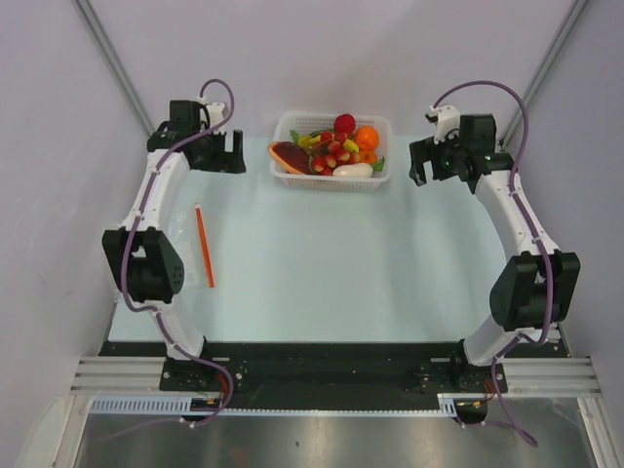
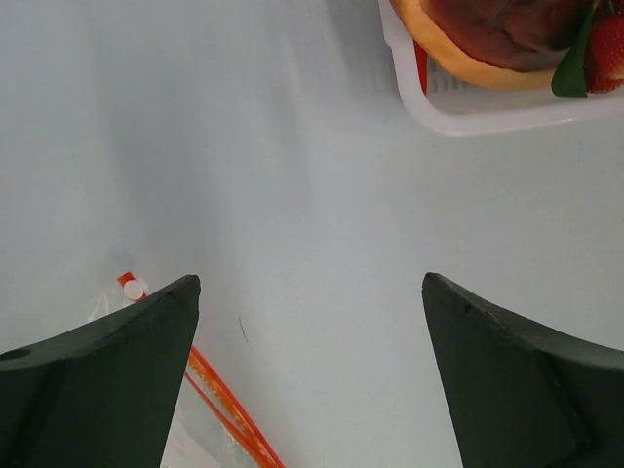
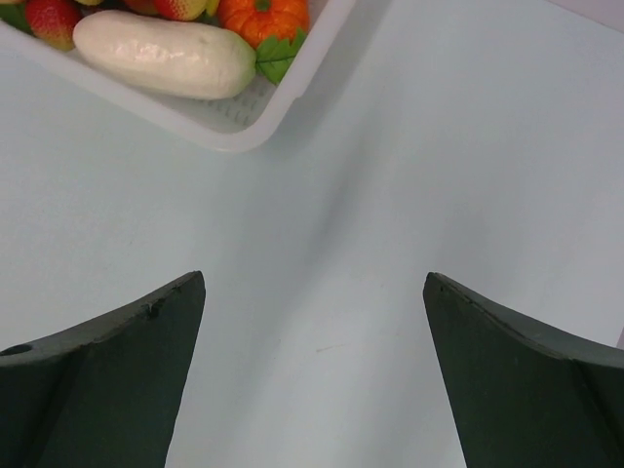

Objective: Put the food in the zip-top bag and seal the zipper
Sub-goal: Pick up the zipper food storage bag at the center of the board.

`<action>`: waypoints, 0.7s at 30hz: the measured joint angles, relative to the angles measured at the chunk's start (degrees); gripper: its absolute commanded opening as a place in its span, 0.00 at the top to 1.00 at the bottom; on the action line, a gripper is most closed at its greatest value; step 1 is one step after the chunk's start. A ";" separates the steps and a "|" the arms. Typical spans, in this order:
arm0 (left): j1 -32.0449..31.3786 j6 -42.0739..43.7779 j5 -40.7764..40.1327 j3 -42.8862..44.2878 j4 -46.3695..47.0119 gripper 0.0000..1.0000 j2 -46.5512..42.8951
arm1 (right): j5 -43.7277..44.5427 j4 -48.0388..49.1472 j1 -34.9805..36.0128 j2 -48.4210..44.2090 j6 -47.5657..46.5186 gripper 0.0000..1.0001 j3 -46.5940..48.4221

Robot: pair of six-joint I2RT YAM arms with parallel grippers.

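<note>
Take the food (image 1: pixel 331 146) from the basket (image 1: pixel 285 179) with the wide-open, empty right claw (image 1: pixel 421 162), sending the equally spread left claw (image 1: pixel 232 152) to the zip-top bag (image 1: pixel 180 244), seemingly flat at the left of the worktop (image 1: pixel 341 263), to lift its zipper (image 1: pixel 205 246)

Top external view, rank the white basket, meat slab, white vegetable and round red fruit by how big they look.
1. white basket
2. meat slab
3. white vegetable, similar length but thinner
4. round red fruit, smallest

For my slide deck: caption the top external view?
Open left tool and right tool flank white mesh plastic basket of bright toy foods; clear zip-top bag beside left arm.
</note>
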 measured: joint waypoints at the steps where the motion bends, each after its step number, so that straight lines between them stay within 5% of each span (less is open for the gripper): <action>1: 0.00 0.44 -0.09 -1.09 -0.33 0.00 -1.29 | -0.31 -0.35 -0.15 -0.81 0.09 0.00 -0.48; 12: 2.58 1.20 -11.41 -24.76 -3.45 0.00 -22.88 | -4.22 -1.95 -0.76 -16.81 5.09 0.00 -15.74; 21: 3.91 -0.96 -21.51 -38.49 -6.27 0.12 -25.09 | -5.18 -1.53 -0.24 -26.49 8.07 0.00 -24.44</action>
